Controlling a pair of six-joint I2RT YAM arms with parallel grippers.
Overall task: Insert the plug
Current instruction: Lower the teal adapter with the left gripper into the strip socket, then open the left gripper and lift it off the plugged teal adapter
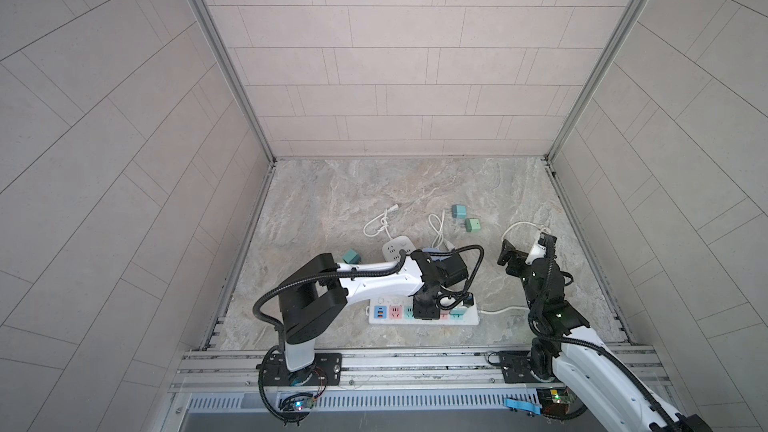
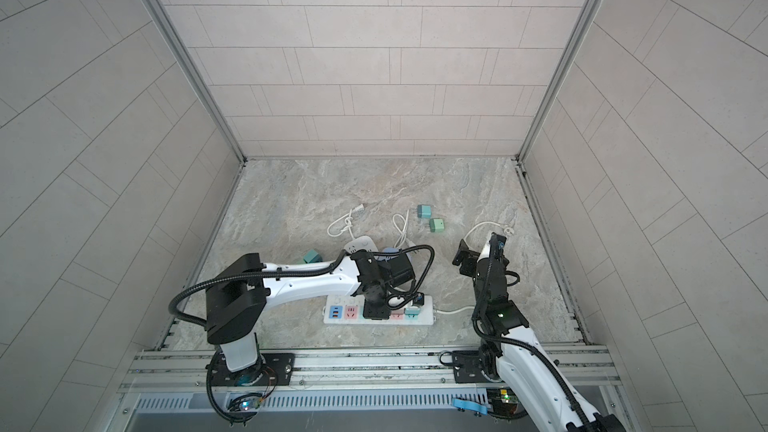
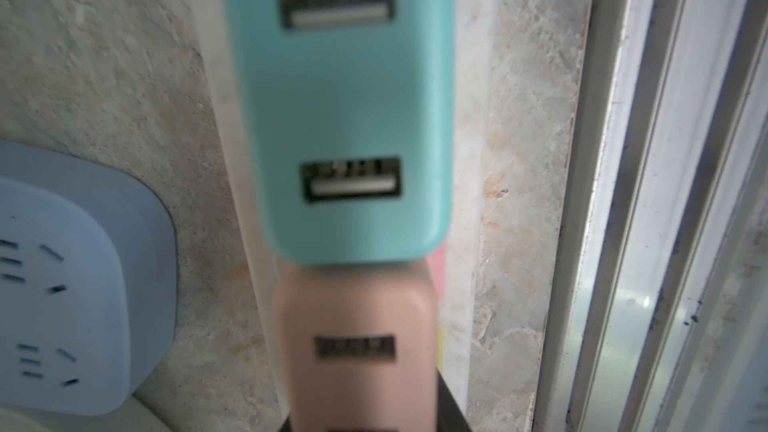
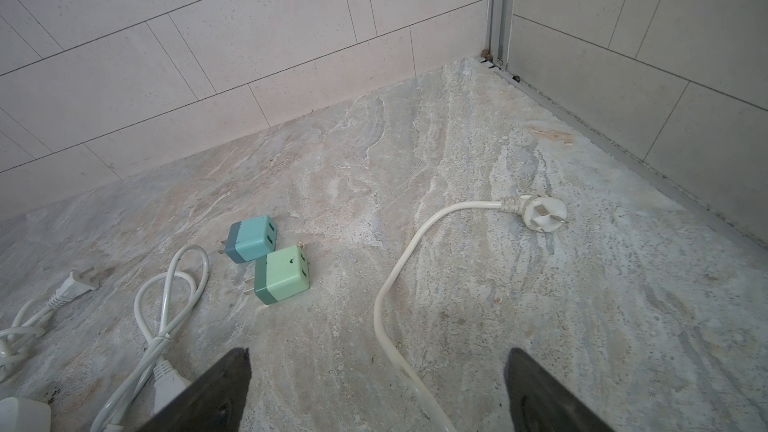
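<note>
A white power strip [image 1: 382,318] [image 2: 337,318] with coloured sockets lies near the front rail in both top views. My left gripper [image 1: 426,310] [image 2: 376,310] points down onto it, shut on a pink plug [image 3: 353,326], a small adapter with USB ports. A dark finger [image 3: 451,411] shows on each side of it. The pink plug stands right next to a teal adapter [image 3: 340,110] that sits in the strip. Its prongs are hidden, so I cannot tell how deep it sits. My right gripper [image 1: 527,249] [image 4: 378,357] hovers open over bare floor to the right, holding nothing.
Two teal adapters [image 4: 251,238] [image 4: 282,274] lie loose on the marble floor. A white cord with a three-pin plug [image 4: 542,216] curves under my right gripper. A blue socket cube [image 3: 62,305], a white socket block [image 1: 398,249], looped cords and another teal cube [image 1: 351,256] lie behind the strip.
</note>
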